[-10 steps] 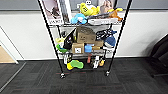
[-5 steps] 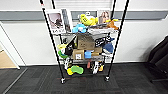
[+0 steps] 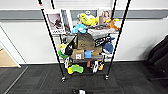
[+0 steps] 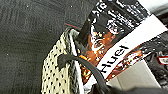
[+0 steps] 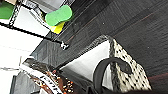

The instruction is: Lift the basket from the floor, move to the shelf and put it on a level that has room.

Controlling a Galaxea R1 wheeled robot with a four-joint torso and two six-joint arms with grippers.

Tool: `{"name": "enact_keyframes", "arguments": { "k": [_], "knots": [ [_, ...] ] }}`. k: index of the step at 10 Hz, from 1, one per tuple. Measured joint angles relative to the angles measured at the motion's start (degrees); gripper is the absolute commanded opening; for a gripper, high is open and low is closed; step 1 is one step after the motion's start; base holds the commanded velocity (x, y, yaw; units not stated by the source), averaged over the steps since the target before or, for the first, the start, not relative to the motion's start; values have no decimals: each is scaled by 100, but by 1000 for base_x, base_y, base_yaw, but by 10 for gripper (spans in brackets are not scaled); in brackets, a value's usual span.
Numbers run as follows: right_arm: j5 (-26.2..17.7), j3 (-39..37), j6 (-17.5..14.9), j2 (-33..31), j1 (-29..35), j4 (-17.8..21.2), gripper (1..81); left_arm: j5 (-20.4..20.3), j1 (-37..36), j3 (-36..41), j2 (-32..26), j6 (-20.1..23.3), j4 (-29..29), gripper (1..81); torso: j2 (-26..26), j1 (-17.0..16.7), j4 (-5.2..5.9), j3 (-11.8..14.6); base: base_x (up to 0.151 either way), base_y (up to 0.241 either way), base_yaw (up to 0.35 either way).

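Right against the white wall stands the shelf [image 3: 85,45], its tiers crammed with toys and boxes. Over the dark floor [image 4: 25,37] hangs the basket [image 4: 56,75], a black snack bag [image 4: 117,40] inside. Both claws are nearly closed, each holding a basket handle.

Cream woven basket [image 4: 56,75] (black loop handles) above carpet floor [image 3: 130,80], black wire shelf [image 3: 85,42] ahead w/ toys.

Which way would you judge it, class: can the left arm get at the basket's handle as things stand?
Yes, it already holds it: in the left wrist view the basket sits right below, and its black handle arches free of the bag inside.
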Motion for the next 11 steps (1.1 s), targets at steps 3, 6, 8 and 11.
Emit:
{"name": "enact_keyframes", "arguments": {
  "k": [3,6,8,11],
  "knots": [
    [-46,128,123,-150,61,-2,10,27,-107,295,-215,-12,-98,10,547,-354,0,500,0,0,0],
    [-100,317,148,-207,-20,-2,10,79,-112,816,-640,-43,-174,10,1134,-739,0,1058,0,0,0],
    [-140,474,149,-282,-60,-2,10,106,-140,1150,-850,-52,-201,10,1478,-971,0,1385,0,0,0],
    [-99,657,148,-350,-83,-28,10,101,-182,1576,-1128,-52,-212,10,1941,-1274,0,1488,0,0,0]
  ]
}}
